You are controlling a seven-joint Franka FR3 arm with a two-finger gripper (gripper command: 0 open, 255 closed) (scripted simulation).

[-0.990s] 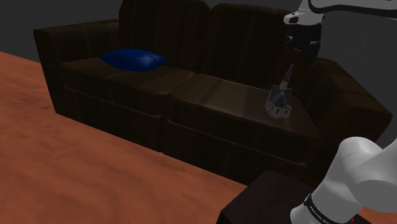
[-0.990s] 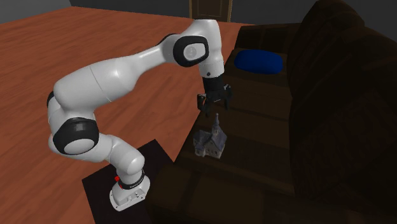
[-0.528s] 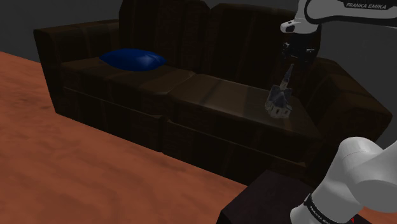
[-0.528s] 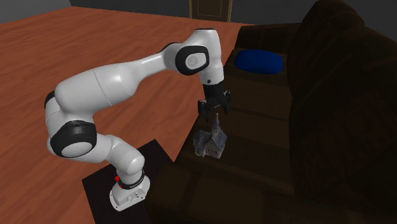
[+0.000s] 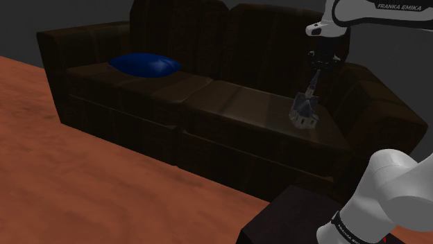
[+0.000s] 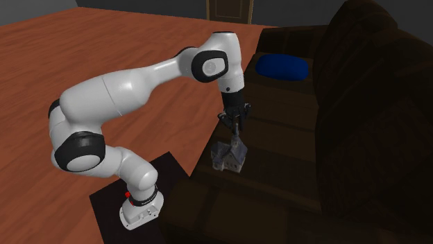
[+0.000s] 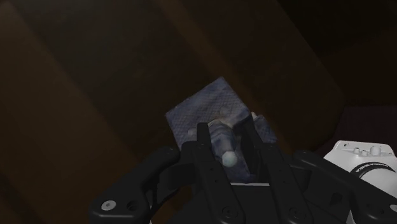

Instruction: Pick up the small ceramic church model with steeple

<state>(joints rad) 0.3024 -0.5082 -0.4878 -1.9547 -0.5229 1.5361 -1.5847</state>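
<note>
A small grey-white church model (image 5: 304, 111) with a blue-grey roof stands upright on the dark brown sofa's seat (image 5: 236, 100), toward the shoulder view's right. My black gripper (image 5: 316, 73) hangs straight over it, shut on the steeple. The second exterior view has the gripper (image 6: 236, 129) clasping the spire above the church body (image 6: 227, 157). Through the wrist camera the steeple (image 7: 226, 144) sits pinched between the two fingers (image 7: 205, 147), with the church roof (image 7: 210, 108) below it.
A blue cushion (image 5: 145, 64) lies on the sofa seat at the shoulder view's left. The sofa's backrest (image 5: 229, 41) rises behind the church and an armrest (image 5: 378, 104) stands close beside it. My stand (image 6: 139, 197) sits on the reddish wooden floor (image 5: 83, 187).
The gripper came down a little over the church and its fingers closed on the steeple. The church has stayed in place on the seat.
</note>
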